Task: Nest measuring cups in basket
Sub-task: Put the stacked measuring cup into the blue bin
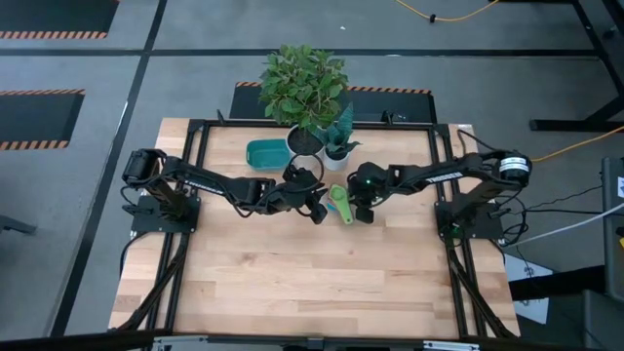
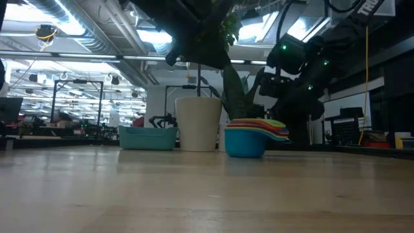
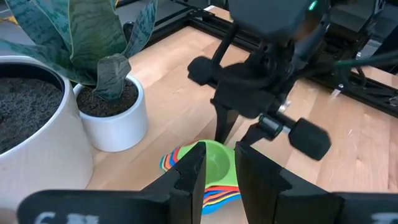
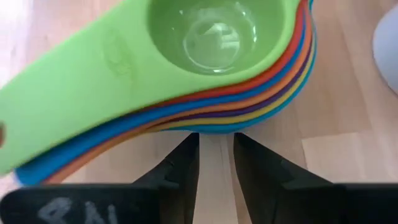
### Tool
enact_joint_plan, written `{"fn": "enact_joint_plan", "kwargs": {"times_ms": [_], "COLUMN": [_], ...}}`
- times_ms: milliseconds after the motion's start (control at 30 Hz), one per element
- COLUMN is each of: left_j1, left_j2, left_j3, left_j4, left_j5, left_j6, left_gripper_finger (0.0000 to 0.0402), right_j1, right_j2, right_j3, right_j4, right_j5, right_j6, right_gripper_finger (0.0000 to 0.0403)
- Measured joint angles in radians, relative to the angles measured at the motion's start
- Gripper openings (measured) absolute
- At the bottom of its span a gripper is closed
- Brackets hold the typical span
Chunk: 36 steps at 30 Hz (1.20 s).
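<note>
The measuring cups [image 1: 339, 204] are sitting nested in one stack on the bare wooden table [image 1: 292, 283], just past its middle, with the green cup on top and its handle pointing toward the near edge. In the low view the stack [image 2: 253, 138] is resting flat on the wood, a light blue bowl at the bottom and coloured rims fanning above it. The left gripper [image 1: 314, 202] is hanging just at the stack's nine o'clock side, its fingers [image 3: 189, 180] standing a narrow gap apart and holding nothing. The right gripper [image 1: 363, 206] is hovering just at the three o'clock side, its fingers [image 4: 180, 168] likewise slightly parted, with nothing between them and the stack right in front of them. Farther back, at about ten o'clock from the cups, the teal basket [image 1: 267, 152] is lying well apart from them. Two white plant pots [image 1: 317, 144] are standing at twelve o'clock, just to the right of the basket, near the table's far edge.
</note>
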Motion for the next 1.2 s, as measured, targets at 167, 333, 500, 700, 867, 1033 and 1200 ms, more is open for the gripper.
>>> {"fn": "enact_joint_plan", "kwargs": {"times_ms": [167, 333, 500, 700, 867, 1033, 1200], "left_j1": [0.000, 0.000, 0.000, 0.000, 0.000, 0.000, -0.014], "left_j2": [0.000, 0.000, 0.000, 0.000, 0.000, 0.000, -0.015], "left_j3": [0.000, 0.000, 0.001, 0.001, 0.001, 0.001, 0.000], "left_j4": [0.000, 0.000, 0.000, 0.000, 0.000, 0.000, -0.012], "left_j5": [0.000, 0.000, 0.000, 0.000, 0.000, 0.000, -0.017], "left_j6": [-0.001, -0.001, -0.001, -0.001, -0.001, -0.001, 0.013], "left_gripper_finger": [0.0079, 0.0079, 0.0079, 0.0079, 0.0079, 0.0079, 0.0079], "right_j1": [0.000, 0.019, 0.045, 0.070, 0.084, 0.081, 0.082], "right_j2": [0.078, 0.141, 0.166, 0.168, 0.168, 0.167, 0.155], "right_j3": [0.000, 0.002, 0.002, 0.048, 0.082, 0.093, 0.093], "right_j4": [0.071, 0.173, 0.256, 0.271, 0.269, 0.269, 0.204], "right_j5": [-0.007, -0.044, -0.049, -0.069, -0.064, -0.062, -0.063], "right_j6": [0.047, 0.070, 0.073, 0.092, 0.091, 0.090, 0.091], "right_gripper_finger": [0.0104, 0.0104, 0.0104, 0.0104, 0.0104, 0.0104, 0.0104]}}
